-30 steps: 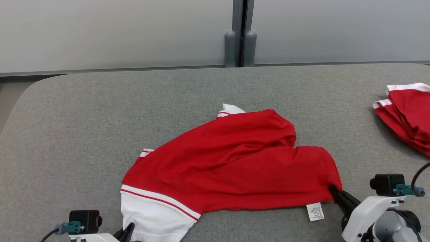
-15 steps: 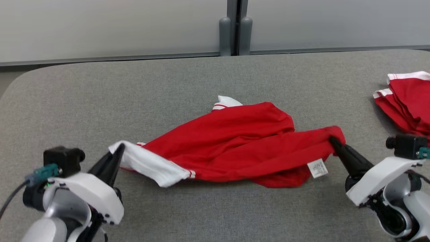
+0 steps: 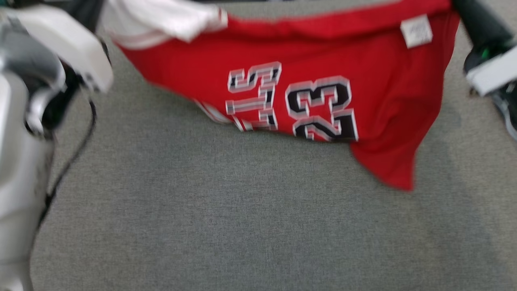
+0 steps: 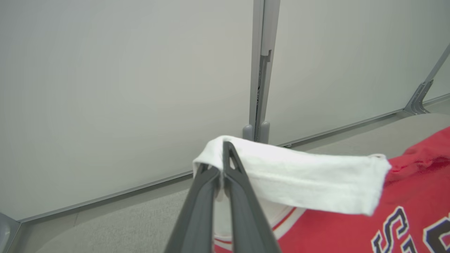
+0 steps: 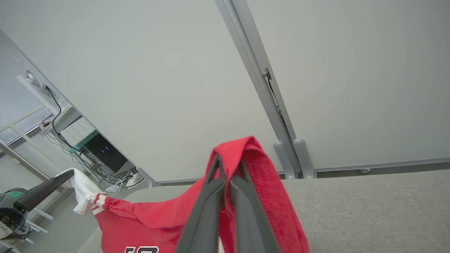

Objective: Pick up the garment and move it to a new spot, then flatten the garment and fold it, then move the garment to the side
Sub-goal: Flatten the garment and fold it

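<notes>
Now lifted, garment [image 3: 323, 60] hangs between left end effector [image 4: 215, 159] and right end effector [image 5: 229, 164].

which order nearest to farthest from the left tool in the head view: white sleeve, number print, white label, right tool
From the left tool, going by the head view:
1. white sleeve, in its grip, top left
2. number print, middle of the red garment
3. white label, top right
4. right tool, far right, shut on the garment's other end
</notes>
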You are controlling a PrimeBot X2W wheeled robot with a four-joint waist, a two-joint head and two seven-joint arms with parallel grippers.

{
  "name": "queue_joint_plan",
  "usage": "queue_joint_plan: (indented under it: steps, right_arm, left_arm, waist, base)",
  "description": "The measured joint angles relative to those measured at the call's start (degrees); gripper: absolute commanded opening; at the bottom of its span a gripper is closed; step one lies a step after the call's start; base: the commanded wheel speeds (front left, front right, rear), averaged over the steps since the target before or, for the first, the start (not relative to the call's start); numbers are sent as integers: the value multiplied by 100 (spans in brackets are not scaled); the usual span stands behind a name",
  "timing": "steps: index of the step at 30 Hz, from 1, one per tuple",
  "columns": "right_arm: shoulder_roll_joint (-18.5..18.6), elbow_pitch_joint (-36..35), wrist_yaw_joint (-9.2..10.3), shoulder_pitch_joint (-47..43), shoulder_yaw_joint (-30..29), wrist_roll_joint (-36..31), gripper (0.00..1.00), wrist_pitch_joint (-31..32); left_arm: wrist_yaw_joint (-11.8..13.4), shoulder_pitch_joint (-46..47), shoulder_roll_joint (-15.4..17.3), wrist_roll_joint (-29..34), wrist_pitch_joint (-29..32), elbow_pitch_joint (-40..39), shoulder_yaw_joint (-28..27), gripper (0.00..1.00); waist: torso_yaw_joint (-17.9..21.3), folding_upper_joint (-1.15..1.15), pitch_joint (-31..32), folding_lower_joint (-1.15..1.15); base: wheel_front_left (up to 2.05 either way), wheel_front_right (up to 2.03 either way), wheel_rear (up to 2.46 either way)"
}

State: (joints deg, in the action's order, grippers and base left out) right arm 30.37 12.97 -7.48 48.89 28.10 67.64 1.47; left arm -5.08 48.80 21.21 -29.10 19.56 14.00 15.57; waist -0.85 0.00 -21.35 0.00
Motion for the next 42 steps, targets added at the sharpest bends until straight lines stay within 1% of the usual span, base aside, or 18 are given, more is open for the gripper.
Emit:
queue_joint_plan:
  steps: [7,10,13,14,20,23,26,28,30,34,38,42]
  right_arm:
    - [107,552,0,1913,220,165,0,-133]
    - [116,787,0,2647,281,223,0,-298]
    - [67,1026,0,3258,256,488,0,-455]
    - [67,1026,0,3258,256,488,0,-455]
    - [35,1417,0,4028,365,711,0,-845]
    - [53,1523,0,4153,532,816,0,-932]
    - [91,1550,0,4092,792,936,0,-905]
    - [164,1599,0,3794,1060,1148,0,-781]
    - [181,1594,0,3426,1285,1271,0,-725]
    - [230,1575,0,2603,1766,1536,0,-482]
    - [288,1518,0,1744,2175,1847,0,-194]
    - [386,1400,0,1036,2501,2178,0,285]
  left_arm:
    - [-99,2262,-230,178,-630,1270,-32,0]
    - [-121,3058,-334,189,-881,1775,-75,0]
    - [-142,3769,-408,246,-1222,2263,-92,0]
    - [-142,3769,-408,246,-1222,2263,-92,0]
    - [-148,4685,-586,245,-1890,3071,-170,0]
    - [-172,4953,-608,233,-2003,3400,-148,0]
    - [-196,5011,-678,124,-1959,3693,-68,0]
    - [-219,4885,-703,20,-1798,3923,102,0]
    - [-234,4581,-705,-125,-1740,4023,208,0]
    - [-234,3733,-593,-424,-1435,4020,687,0]
    - [-235,2632,-345,-992,-858,3627,1239,0]
    - [-235,1580,163,-1618,-171,2967,1685,0]
  waist:
    - [-42,0,-687,0]
    - [-69,0,-937,0]
    - [-92,0,-1141,0]
    - [-92,0,-1141,0]
    - [-138,0,-1224,0]
    - [-155,0,-1162,0]
    - [-177,0,-1078,0]
    - [-202,0,-954,0]
    - [-214,0,-832,0]
    - [-228,0,-504,0]
    - [-214,0,-74,0]
    - [-180,0,390,0]
  base:
    - [0,0,0]
    - [0,0,0]
    - [0,0,0]
    - [0,0,0]
    - [0,0,0]
    - [0,0,0]
    - [0,0,0]
    - [0,0,0]
    - [0,0,0]
    - [0,0,0]
    - [0,0,0]
    - [0,0,0]
